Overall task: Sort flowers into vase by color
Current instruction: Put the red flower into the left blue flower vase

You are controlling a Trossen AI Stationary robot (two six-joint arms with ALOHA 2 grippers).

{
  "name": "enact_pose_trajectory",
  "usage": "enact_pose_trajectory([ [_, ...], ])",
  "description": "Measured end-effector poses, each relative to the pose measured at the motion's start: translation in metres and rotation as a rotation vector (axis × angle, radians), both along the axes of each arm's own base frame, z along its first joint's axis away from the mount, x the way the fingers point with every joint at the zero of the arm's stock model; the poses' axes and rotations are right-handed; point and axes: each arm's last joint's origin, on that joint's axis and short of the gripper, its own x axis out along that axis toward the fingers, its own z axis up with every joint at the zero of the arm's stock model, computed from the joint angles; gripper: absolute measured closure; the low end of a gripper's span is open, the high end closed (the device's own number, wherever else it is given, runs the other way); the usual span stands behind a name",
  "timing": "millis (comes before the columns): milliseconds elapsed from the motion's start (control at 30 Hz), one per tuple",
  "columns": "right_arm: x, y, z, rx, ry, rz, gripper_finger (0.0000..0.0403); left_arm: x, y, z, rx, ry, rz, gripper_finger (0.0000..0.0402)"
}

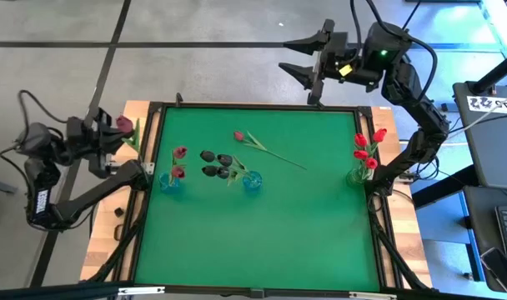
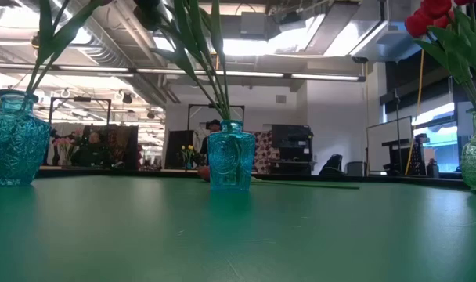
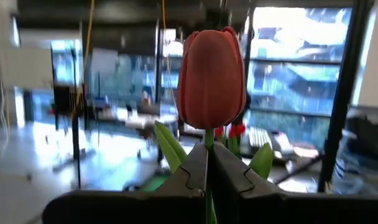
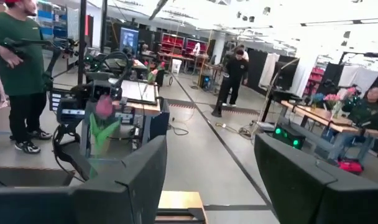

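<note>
**Pink tulip clamped at the left edge, one stem loose on the green**

At the left side of the high view, off the green tabletop (image 1: pixel 262 225), the left end effector (image 1: pixel 112 133) is clenched on the stem of a pinkish-red tulip (image 1: pixel 123 124). In the left wrist view that same bud (image 3: pixel 211 78) stands upright just above the pinched fingertips (image 3: pixel 195 171), with its leaves spreading to either side of them.

Toward the upper right of the high view, beyond the far edge of the tabletop, the right end effector (image 1: pixel 301 57) hangs with its fingers spread and nothing between them; the right wrist view shows the wide gap between its two dark fingers (image 4: pixel 139 180).

On the tabletop, a left blue vase (image 1: pixel 171 182) in the left part of the frame holds two pinkish-red tulips (image 1: pixel 179 153). Near it, toward the centre, a middle blue vase (image 1: pixel 252 182) holds the black tulips (image 1: pixel 213 163), whose heads lean left. A loose tulip (image 1: pixel 239 136) lies flat above the middle vase, its stem running toward the right, well apart from both end effectors. At the right edge, a clear vase (image 1: pixel 358 175) carries a bunch of bright red tulips (image 1: pixel 368 147).
</note>
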Motion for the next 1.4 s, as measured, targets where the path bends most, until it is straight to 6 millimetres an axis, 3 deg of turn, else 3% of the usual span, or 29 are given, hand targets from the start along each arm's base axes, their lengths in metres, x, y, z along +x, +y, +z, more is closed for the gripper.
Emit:
enact_pose_trajectory([
  [200,0.004,0.01,-0.001,0.004,0.006,0.031,0.0162,0.006,0.008,-0.013,-0.027,0.07,0.047,0.0401],
  [400,0.009,0.019,-0.002,0.011,0.007,0.002,0.0162,0.017,0.019,-0.014,0.032,-0.001,0.052,0.0401],
  [667,0.011,0.031,0.004,0.012,-0.051,-0.042,0.0162,0.016,0.017,-0.036,0.022,-0.076,0.007,0.0401],
  [900,0.009,0.029,0.007,0.016,-0.083,-0.069,0.0162,0.01,0.01,-0.043,0.063,-0.142,-0.002,0.0401],
  [1400,0.009,0.029,0.008,0.066,-0.105,-0.079,0.0162,0.014,0.013,-0.054,-0.011,-0.074,-0.053,0.0401],
])
